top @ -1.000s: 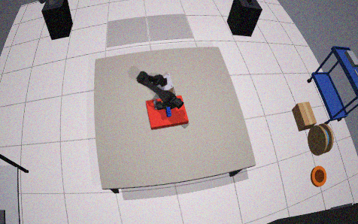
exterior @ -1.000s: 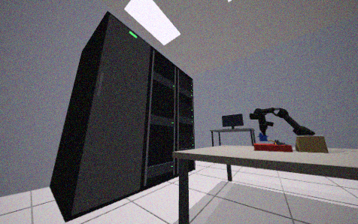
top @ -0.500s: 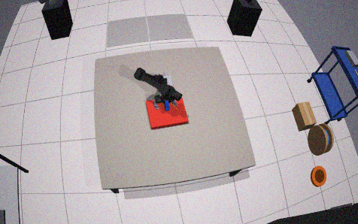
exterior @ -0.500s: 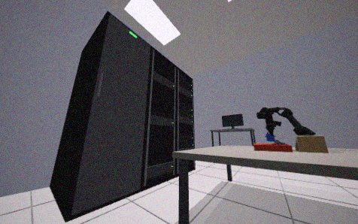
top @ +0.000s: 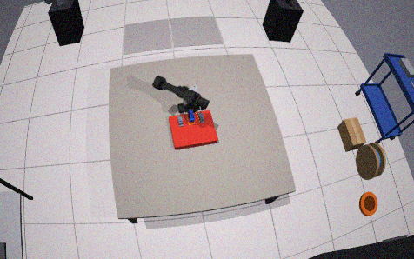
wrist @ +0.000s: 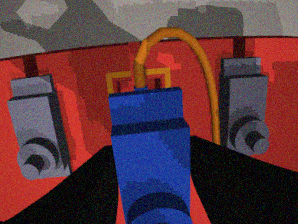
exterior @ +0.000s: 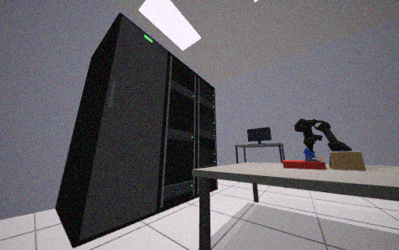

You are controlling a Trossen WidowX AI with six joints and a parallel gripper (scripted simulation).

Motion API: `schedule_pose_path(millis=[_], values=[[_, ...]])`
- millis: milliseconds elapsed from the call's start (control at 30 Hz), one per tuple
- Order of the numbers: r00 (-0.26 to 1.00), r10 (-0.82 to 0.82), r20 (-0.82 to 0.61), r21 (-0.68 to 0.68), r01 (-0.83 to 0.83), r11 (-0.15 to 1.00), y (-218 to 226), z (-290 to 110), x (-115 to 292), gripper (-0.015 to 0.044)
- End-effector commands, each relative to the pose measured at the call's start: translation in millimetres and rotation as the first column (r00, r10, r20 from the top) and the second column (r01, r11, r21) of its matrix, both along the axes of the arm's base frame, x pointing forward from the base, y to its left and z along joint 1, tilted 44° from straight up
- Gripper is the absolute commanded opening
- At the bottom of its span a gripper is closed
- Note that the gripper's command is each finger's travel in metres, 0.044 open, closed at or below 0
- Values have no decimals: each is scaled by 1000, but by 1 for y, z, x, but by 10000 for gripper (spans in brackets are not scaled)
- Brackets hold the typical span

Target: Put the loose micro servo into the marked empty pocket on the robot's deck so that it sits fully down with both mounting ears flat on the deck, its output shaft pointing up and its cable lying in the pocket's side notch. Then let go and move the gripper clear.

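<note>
Micro servo (wrist: 152, 156), blue body, one item: held between the dark fingers of the gripper (top: 191, 112), which is clamped on its sides; it hangs over the back strip of the deck, between the two fitted servos and just in front of the marked pocket, not seated. Cable (wrist: 189, 63), orange, one: rises from the far end of the blue body, arches up and over to the right, and comes down beside the right-hand grey servo; whether its end touches the deck cannot be told. Output shaft end of the blue body faces the wrist camera, appearing as a round dark boss. Marked pocket (wrist: 139, 80), yellow outline, one: partly hidden behind the held servo's far end. Deck (top: 194, 132), red, flat plate, one: lies on the bench (top: 148, 182) near its middle, somewhat toward the far edge, with the arm (top: 176, 90) reaching to it from the far left quarter. Fitted servos, grey, two: left one (wrist: 36, 129) and right one (wrist: 245, 106), each seated in the deck on either side of the pocket, round shaft bosses facing up. Tan block (exterior: 347, 160), one: stands on the bench just beside the deck in the exterior view, under the arm's base.
</note>
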State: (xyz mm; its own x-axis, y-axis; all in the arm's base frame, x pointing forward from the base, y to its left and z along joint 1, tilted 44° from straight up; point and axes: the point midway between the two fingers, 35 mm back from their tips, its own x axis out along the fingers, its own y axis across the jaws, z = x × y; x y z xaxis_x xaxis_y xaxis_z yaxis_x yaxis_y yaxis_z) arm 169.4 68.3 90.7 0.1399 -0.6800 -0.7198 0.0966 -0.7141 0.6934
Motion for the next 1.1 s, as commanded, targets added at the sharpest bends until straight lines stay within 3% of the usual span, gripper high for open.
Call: schedule_pose_path(millis=[0,1067], values=[[1000,-3,5,5,3,1000,-2,-3,-1,0],[1000,-3,6,4,3,1000,-19,-20,3,0]])
